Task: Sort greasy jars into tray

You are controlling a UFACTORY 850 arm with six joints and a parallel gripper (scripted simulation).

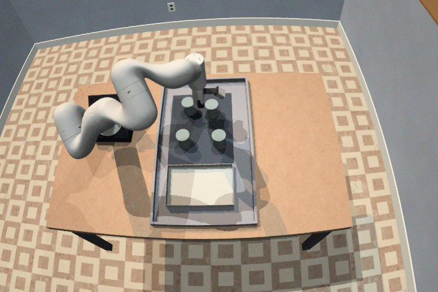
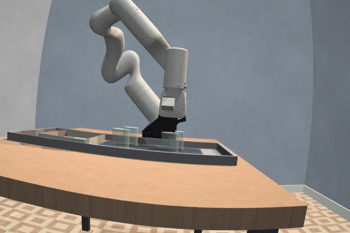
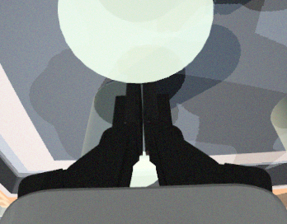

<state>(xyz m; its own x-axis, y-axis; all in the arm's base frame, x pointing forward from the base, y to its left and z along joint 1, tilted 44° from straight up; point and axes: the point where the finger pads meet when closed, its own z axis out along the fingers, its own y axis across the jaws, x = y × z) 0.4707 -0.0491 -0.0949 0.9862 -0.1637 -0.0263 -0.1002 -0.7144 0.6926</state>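
Note:
Four pale green jars stand mouth down and upright on the dark drying mat: back left, back right, front left and front right. My gripper is shut and empty, pointing down between the two back jars. In the wrist view its fingertips meet the outline of the back right jar; I cannot tell whether they touch it. The tray stands beside the mat, with no jar in it.
The steel table top has a raised grey rim around it and lies on the wooden table. The robot's black base stands left of it. The arm reaches in from that side.

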